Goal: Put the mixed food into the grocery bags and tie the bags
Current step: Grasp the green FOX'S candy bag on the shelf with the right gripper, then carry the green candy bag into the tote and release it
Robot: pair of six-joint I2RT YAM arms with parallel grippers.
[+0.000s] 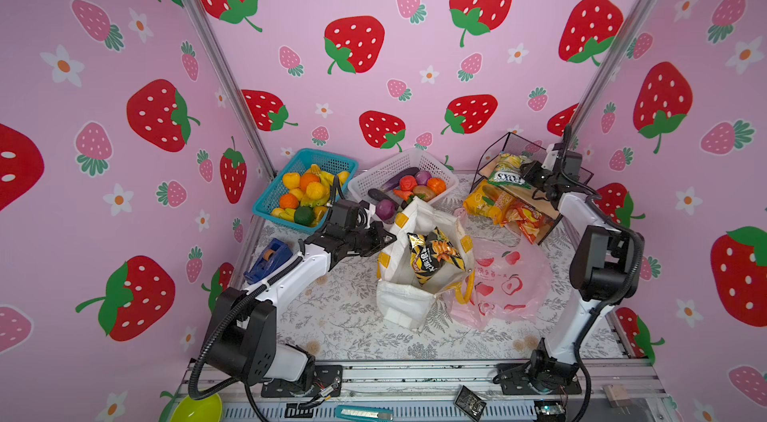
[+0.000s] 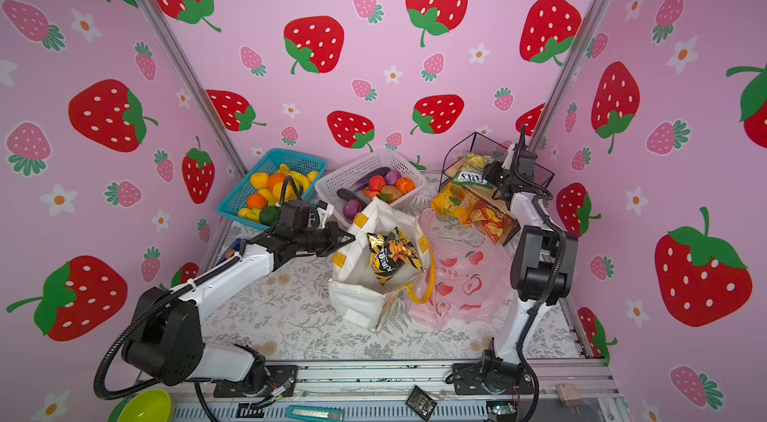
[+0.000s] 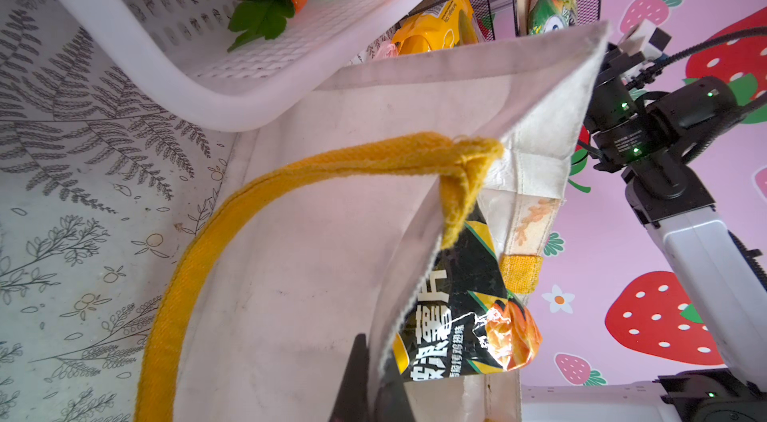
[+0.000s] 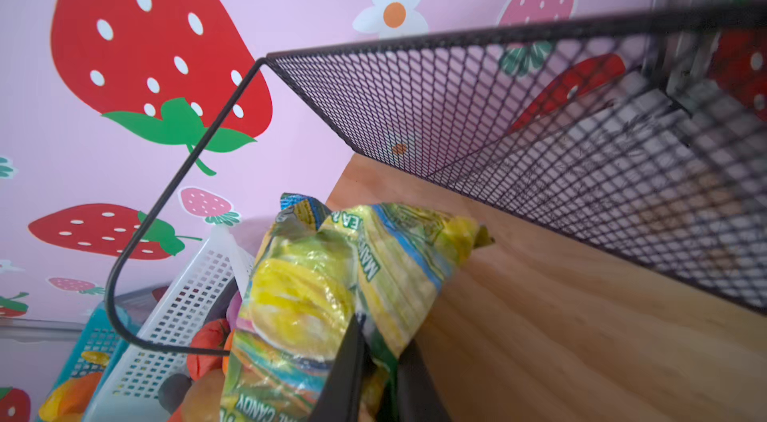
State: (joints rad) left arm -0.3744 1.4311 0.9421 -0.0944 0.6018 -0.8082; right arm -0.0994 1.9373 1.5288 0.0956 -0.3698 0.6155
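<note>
Looked down on a fern-print counter (image 1: 340, 316) between two arms. Clamped the left fingers (image 1: 390, 238) shut on the rim of the white tote (image 1: 398, 303), which stood open mid-counter. Pinched the right fingers (image 1: 526, 173) shut on one end of a green-and-yellow candy packet (image 4: 315, 274), lying on the wooden top shelf of a black mesh rack (image 1: 498, 146) at the back right.

Judged that packet light, crinkly and slippery, puffed and easy to crush; best gripped at a flat sealed end, not at the belly. Judged the tote soft, just stiff enough to stand, and likely to slump without a hold on its rim.

Counted two grocery bags: the tote, and a thin pink plastic bag (image 1: 514, 287) lying flat just beside it. Counted one black-and-orange snack packet (image 1: 433, 256) poking out of the tote. Counted at least three more packets on the rack's lower tier; could not fix the number. Found toy vegetables heaped in one white basket (image 1: 386, 173) behind the tote, too overlapped to count.
</note>
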